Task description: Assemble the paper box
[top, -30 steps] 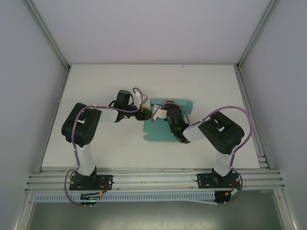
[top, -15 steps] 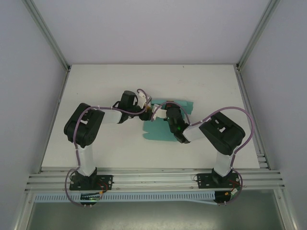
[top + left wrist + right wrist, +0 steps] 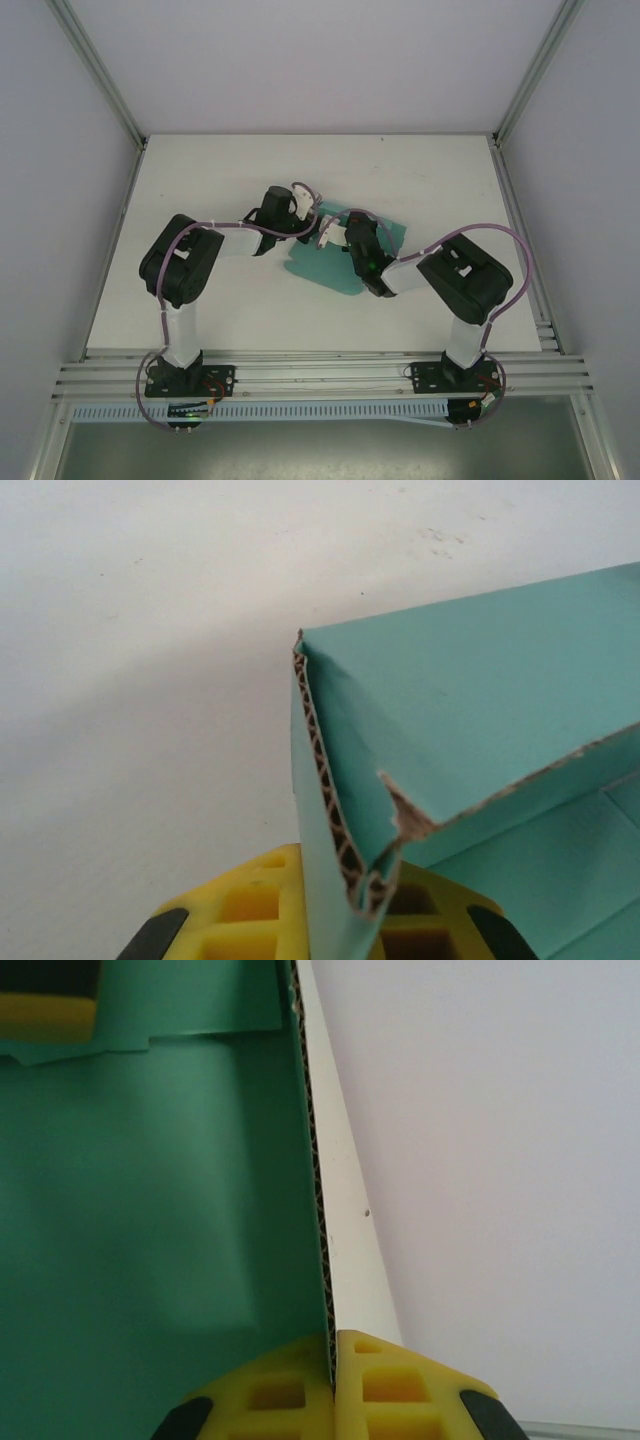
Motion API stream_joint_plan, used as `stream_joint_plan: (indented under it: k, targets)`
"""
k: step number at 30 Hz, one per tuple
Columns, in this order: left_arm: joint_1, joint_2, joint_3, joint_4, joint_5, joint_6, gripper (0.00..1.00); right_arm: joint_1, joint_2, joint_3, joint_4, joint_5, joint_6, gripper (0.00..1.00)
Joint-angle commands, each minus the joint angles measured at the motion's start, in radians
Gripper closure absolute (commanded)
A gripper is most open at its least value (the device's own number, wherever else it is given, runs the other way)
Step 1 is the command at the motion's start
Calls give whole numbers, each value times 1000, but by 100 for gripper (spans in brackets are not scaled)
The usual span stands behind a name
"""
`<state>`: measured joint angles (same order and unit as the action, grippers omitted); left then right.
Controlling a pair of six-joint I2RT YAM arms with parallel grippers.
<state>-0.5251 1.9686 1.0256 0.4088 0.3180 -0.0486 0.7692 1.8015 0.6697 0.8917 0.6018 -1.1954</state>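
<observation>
The paper box is a teal die-cut card sheet, lying skewed mid-table between both arms. My left gripper holds its far left part. In the left wrist view a folded corrugated corner of the teal card runs down between the yellow fingers, and the left gripper is shut on it. My right gripper sits just right of the left one. In the right wrist view the right gripper is shut on the edge of an upright teal panel.
The white tabletop has open room to the left, right and back of the sheet. Metal frame posts stand at the back corners, and a rail runs along the near edge by the arm bases.
The left arm has reached slightly farther forward. The teal sheet has turned from square-on to skewed, with its near left corner swung away.
</observation>
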Motion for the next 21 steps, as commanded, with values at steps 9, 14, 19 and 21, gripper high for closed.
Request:
stream_joint_plan:
  k: [9, 14, 19, 21]
  targets:
    - [-33, 20, -52, -69, -321, -78, 100, -39, -239, -9, -133, 45, 401, 18]
    - [-50, 45, -31, -139, -361, -83, 100, -176, -502, -16, -591, -185, 879, 1]
    - [-50, 66, -12, -163, -302, -118, 100, -392, -630, -30, -829, -736, 1104, 1]
    - [-49, 70, -3, -174, -286, -124, 100, -415, -649, -31, -876, -845, 1088, 1]
